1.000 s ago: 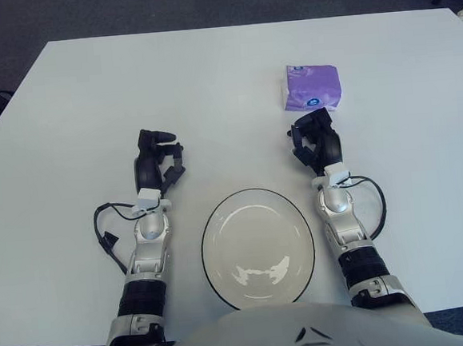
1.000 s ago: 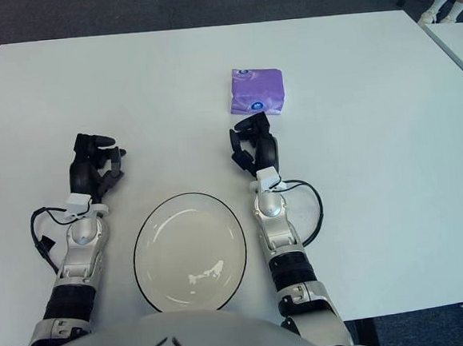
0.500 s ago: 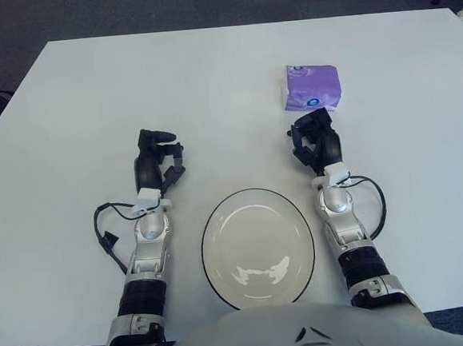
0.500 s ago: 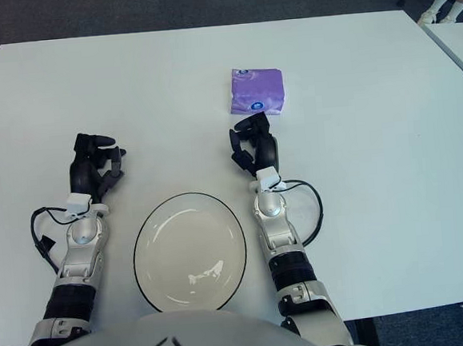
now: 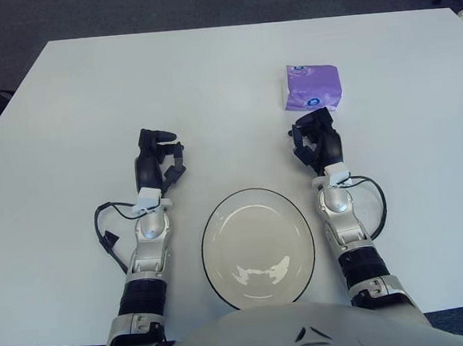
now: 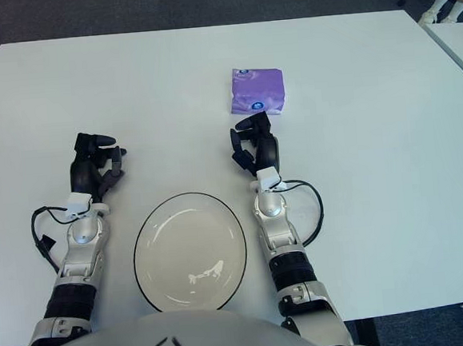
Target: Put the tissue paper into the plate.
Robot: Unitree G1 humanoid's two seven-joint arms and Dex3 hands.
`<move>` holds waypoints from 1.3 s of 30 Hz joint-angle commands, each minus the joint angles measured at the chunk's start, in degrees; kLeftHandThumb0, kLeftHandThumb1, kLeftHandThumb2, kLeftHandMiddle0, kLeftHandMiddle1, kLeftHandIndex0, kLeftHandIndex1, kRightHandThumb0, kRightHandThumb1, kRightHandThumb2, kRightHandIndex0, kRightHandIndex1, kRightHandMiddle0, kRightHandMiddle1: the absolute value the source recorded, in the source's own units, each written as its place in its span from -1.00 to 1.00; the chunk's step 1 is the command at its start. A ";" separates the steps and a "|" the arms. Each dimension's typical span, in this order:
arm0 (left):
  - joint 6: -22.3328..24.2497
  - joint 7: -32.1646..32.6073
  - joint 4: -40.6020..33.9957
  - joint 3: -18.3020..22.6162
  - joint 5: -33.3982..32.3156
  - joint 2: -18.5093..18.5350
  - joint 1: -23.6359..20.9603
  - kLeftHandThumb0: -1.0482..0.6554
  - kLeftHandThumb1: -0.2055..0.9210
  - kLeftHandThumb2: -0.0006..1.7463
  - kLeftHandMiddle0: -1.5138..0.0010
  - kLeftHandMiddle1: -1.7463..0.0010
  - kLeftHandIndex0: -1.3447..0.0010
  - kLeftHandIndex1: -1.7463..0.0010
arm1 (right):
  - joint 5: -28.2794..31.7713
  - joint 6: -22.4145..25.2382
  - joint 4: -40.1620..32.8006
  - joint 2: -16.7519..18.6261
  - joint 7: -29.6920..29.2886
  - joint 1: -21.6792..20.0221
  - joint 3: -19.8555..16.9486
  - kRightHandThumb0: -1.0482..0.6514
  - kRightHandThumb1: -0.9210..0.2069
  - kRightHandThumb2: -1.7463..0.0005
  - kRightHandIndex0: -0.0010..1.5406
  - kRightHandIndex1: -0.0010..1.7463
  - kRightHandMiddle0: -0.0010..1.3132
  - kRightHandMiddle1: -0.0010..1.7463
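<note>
Left eye view shows nothing new over the last second: the right hand (image 5: 317, 138) hasn't visibly moved toward the tissue pack (image 5: 311, 86). The pack itself hasn't moved, lying flat on the white table (image 5: 207, 71), far right, just beyond the right hand's fingertips and apart from them. Right hand's fingers are loosely curled, holding nothing. Left hand (image 5: 155, 159) is unchanged, showing left of the plate (image 5: 257, 246) and a bit farther out, fingers also curled with nothing in them. The plate sits near, between the two forearms, with nothing in it. My read: the reach hasn't visibly started, there's no grasp yet, and the whole pick and drop is still to do. Right hand looks like the obvious one for it, needing to open before closing on the pack.
</note>
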 commanded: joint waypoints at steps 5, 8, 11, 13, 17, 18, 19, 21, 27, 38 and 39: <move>1.53 0.13 10.36 -2.18 1.22 -3.31 7.07 -0.19 0.81 -0.22 0.32 -0.55 0.63 -1.00 | -7.62 -1.27 -2.31 -4.29 -2.97 3.91 -0.65 -0.17 -1.00 0.39 -0.34 0.49 -0.71 1.00; 1.32 0.14 10.59 -2.12 1.21 -3.27 6.94 -0.19 0.80 -0.21 0.32 -0.55 0.63 -1.00 | -9.62 -1.15 -3.44 -6.23 -3.15 2.87 -0.89 -0.17 -1.00 0.39 -0.32 0.47 -0.71 1.00; 1.10 0.24 10.75 -2.06 1.21 -3.26 6.84 -0.19 0.80 -0.21 0.33 -0.55 0.63 -1.00 | -10.77 -2.17 -4.11 -8.82 -2.32 1.58 -1.14 -0.17 -1.00 0.39 -0.32 0.45 -0.71 1.00; 1.15 0.34 10.79 -2.02 1.26 -3.25 6.76 -0.19 0.80 -0.21 0.33 -0.55 0.63 -1.00 | -11.12 -2.93 -4.20 -10.16 -1.82 0.88 -1.18 -0.17 -1.00 0.39 -0.33 0.44 -0.71 1.00; 1.40 0.42 10.88 -1.96 1.29 -3.22 6.61 -0.19 0.80 -0.21 0.33 -0.55 0.63 -1.00 | -11.22 -3.72 -4.06 -12.13 -1.23 -0.62 -1.25 -0.17 -1.00 0.38 -0.36 0.41 -0.72 1.00; 1.44 0.41 10.93 -1.94 1.27 -3.21 6.56 -0.19 0.80 -0.21 0.33 -0.55 0.63 -1.00 | -11.31 -3.90 -3.88 -12.54 -1.23 -1.09 -1.24 -0.17 -1.00 0.38 -0.44 0.40 -0.72 1.00; 1.48 0.38 10.97 -1.92 1.24 -3.20 6.52 -0.19 0.81 -0.21 0.33 -0.55 0.63 -1.00 | -11.40 -4.12 -3.70 -12.88 -1.26 -1.54 -1.21 -0.17 -1.00 0.38 -0.47 0.40 -0.72 1.00; 1.49 0.31 11.01 -1.88 1.16 -3.20 6.47 -0.19 0.81 -0.22 0.33 -0.55 0.63 -1.00 | -11.48 -4.32 -3.12 -13.51 -1.18 -2.96 -1.27 -0.18 -1.00 0.38 -0.58 0.38 -0.72 1.00; 1.40 0.13 10.95 -1.76 0.92 -3.21 6.45 -0.19 0.82 -0.23 0.34 -0.54 0.64 -1.00 | -12.55 -5.00 -1.37 -15.68 -1.20 -6.64 -1.15 -0.24 -0.97 0.31 -0.87 0.34 -0.78 0.90; 1.41 0.47 10.56 -1.73 1.03 -3.26 6.65 -0.19 0.82 -0.22 0.35 -0.54 0.64 -1.00 | -17.05 -4.29 2.59 -20.80 -1.65 -12.89 -0.78 -0.67 -0.85 0.06 -1.00 -0.08 -1.00 0.18; 1.44 0.54 10.59 -1.73 1.09 -3.24 6.63 -0.19 0.82 -0.22 0.35 -0.54 0.63 -1.00 | -17.31 -4.33 3.16 -21.17 -1.67 -13.51 -0.74 -0.70 -0.89 0.11 -1.00 -0.16 -1.00 0.11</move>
